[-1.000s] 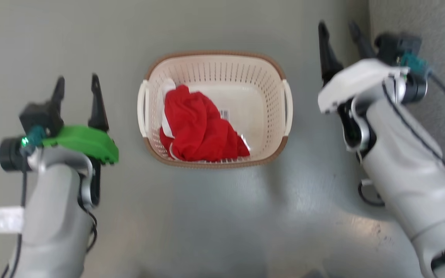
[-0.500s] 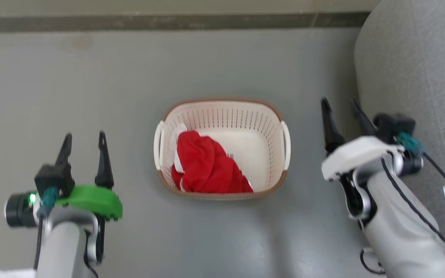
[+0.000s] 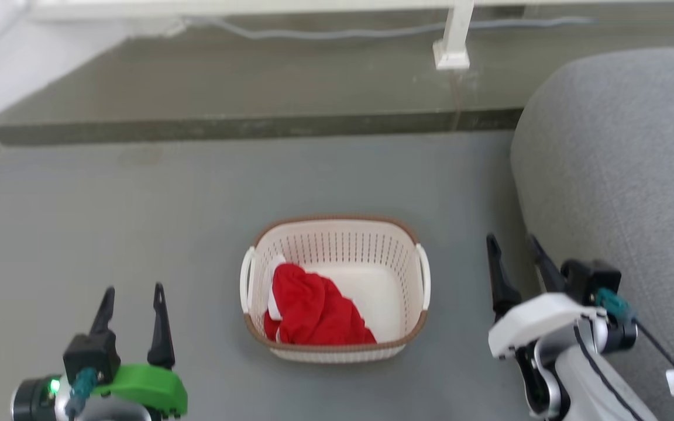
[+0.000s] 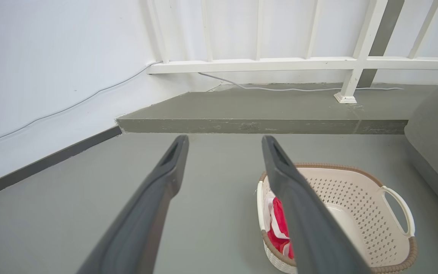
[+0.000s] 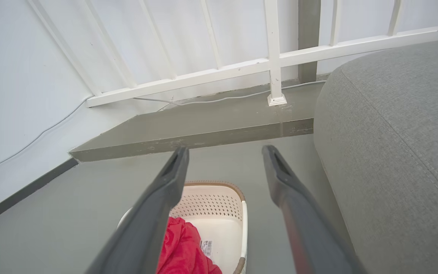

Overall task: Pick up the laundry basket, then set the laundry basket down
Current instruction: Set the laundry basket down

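Lower corners of the head view: my two grippers, left gripper (image 3: 133,288) and right gripper (image 3: 511,238), hang spread and empty. Between them at lower centre, one laundry basket (image 3: 343,248) sits on the floor holding one red cloth (image 3: 313,313). With nothing gripped, I can't tell whether the lift is ahead or the task is finished. One sofa (image 3: 618,175) stands at right.

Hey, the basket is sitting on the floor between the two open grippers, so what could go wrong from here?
1. The right gripper hangs close to the sofa; swinging that arm outward may brush it.
2. The red cloth is heaped toward the laundry basket's left side, so a lift could tilt that way.
3. The side handles are thin; the left gripper might miss and shove the basket.
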Robot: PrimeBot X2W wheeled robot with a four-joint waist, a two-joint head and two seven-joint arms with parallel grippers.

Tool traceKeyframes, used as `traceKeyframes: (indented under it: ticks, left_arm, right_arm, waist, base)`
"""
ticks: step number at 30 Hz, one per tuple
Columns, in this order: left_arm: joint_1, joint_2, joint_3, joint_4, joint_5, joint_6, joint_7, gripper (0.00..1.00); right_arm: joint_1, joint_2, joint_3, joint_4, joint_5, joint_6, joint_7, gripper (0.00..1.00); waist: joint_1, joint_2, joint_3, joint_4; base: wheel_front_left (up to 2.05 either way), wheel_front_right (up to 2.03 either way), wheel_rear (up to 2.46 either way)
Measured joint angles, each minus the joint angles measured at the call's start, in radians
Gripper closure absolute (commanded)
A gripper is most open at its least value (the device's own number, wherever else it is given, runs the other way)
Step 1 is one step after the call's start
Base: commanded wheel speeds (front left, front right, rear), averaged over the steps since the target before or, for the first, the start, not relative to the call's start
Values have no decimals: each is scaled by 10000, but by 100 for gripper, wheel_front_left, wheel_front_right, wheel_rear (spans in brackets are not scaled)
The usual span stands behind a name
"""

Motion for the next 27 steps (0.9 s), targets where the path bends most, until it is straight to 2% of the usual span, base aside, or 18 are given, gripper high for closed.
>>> traceKeyframes:
  ticks: [11,27]
  left_arm:
    - [993,-46,196,-792,115,13,0,0]
    - [1385,-194,470,-1546,236,88,0,0]
  right_arm:
    - [1000,138,-217,-725,-360,0,0,0]
    - [1453,228,-357,-1350,-629,0,0,0]
  waist:
    - [0,0,-980,-140]
    - [0,0,-842,-84]
  base:
    - [0,0,0]
    - [0,0,0]
